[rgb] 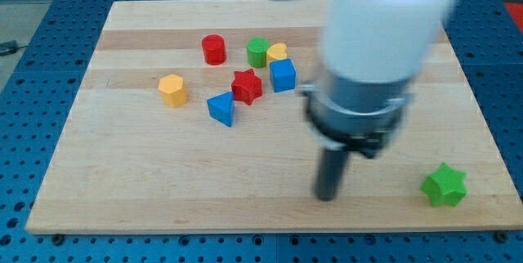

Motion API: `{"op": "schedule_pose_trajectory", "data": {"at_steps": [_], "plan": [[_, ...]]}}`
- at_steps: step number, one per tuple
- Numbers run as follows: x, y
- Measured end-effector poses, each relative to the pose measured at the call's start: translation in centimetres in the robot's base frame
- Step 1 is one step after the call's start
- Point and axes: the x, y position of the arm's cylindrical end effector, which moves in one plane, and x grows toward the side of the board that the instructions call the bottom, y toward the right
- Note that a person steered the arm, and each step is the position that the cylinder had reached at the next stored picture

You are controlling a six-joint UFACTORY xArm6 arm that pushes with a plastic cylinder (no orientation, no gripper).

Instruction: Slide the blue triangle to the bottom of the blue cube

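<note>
Blue triangle [221,108] sits left-below the blue cube [282,75], red star [247,86] wedged between, while the rod's tip [328,197], bare with nothing to pinch, stands well apart lower right, likely lining up a push.

Eight blocks sit on the board: two blue, the blue triangle [221,108] and blue cube [283,75]; two red; two yellow; two green. One rod.
</note>
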Motion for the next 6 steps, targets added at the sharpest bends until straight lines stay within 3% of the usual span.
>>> {"op": "schedule_pose_trajectory", "data": {"at_steps": [1,2,3,6], "plan": [[-1.7,-11.3],[-7.2,-19.1],[-12.2,-19.9],[-12.8,-10.4]]}}
